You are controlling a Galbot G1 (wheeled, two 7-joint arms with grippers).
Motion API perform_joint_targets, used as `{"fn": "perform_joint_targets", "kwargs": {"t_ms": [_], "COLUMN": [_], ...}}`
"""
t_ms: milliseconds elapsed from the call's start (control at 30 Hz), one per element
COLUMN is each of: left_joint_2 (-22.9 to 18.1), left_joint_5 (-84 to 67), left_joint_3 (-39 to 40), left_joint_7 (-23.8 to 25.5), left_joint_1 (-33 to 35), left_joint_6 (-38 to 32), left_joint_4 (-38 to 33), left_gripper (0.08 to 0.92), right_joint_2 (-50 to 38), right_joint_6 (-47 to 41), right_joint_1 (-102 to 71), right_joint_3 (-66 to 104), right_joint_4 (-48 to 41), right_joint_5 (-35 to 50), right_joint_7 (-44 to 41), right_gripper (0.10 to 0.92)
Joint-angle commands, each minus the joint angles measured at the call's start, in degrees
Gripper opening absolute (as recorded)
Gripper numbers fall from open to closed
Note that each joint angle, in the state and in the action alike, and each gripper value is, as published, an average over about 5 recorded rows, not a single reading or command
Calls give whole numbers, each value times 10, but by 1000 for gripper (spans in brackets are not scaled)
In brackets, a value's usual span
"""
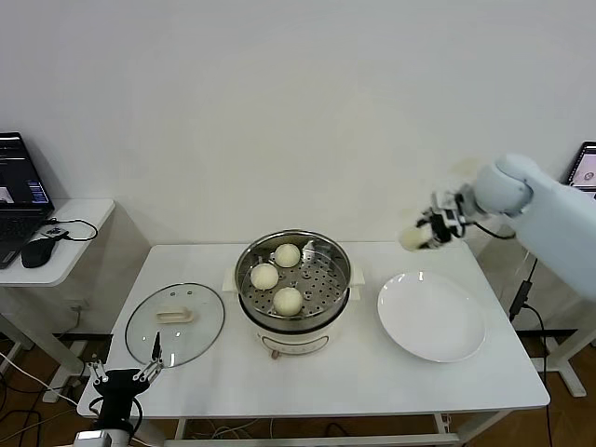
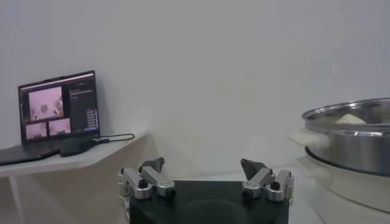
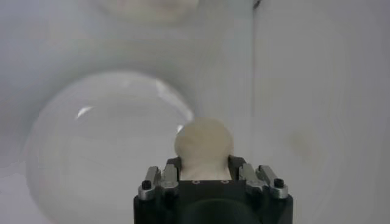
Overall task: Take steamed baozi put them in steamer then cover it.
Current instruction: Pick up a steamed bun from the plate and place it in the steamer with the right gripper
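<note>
We note the right gripper (image 1: 426, 235) raised in the air above the far edge of the table (image 1: 484, 382), beyond the white plate (image 1: 431, 317) and to the right of the steamer (image 1: 293, 279); its fingers are closed around one steamed baozi (image 1: 413, 239), which the right wrist view shows as a cream-white bun (image 3: 203, 141) bulging out between the two finger pads (image 3: 170, 176), with the plate (image 3: 91, 158) lying below it. Three more baozi rest on the perforated steel tray inside the steamer: one at the back (image 1: 288, 254), one on the left (image 1: 264, 276) and one nearest the front (image 1: 288, 301), each apart from the others. The steamer stands at mid-table on its cream-white base (image 1: 293, 342), the plate just beside it on the right with nothing on it. The round glass lid (image 1: 175, 323) with its cream handle (image 1: 176, 317) lies flat on the table to the left of the steamer, not touching it. The left gripper (image 1: 124, 373) sits low at the front left corner of the table, near the lid's front edge; in the left wrist view its fingers (image 2: 151, 176) stand wide apart and hold nothing, and the steamer's steel wall (image 2: 356, 137) shows off to one side, with what seems to be the top of a bun above its rim. A laptop (image 1: 19, 200) and a mouse (image 1: 39, 251) lie on a side desk (image 1: 70, 256) at far left.
</note>
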Motion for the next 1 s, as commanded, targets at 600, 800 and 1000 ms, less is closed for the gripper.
{"fn": "perform_joint_targets", "kwargs": {"t_ms": [600,800,1000], "left_joint_2": [-7,-8,-5], "left_joint_5": [-6,-7,-10], "left_joint_3": [0,2,1], "left_joint_7": [-1,-1,-1], "left_joint_1": [-7,-11,-13], "left_joint_6": [-5,-4,-5], "left_joint_4": [10,12,15], "left_gripper": [823,823,823], "right_joint_2": [238,247,249], "right_joint_6": [-201,-214,-213], "right_joint_1": [19,-9,-25], "right_joint_3": [-155,-150,-146], "right_joint_4": [-26,-41,-63], "right_joint_5": [190,164,131], "right_joint_7": [148,151,151], "right_gripper": [543,543,543]}}
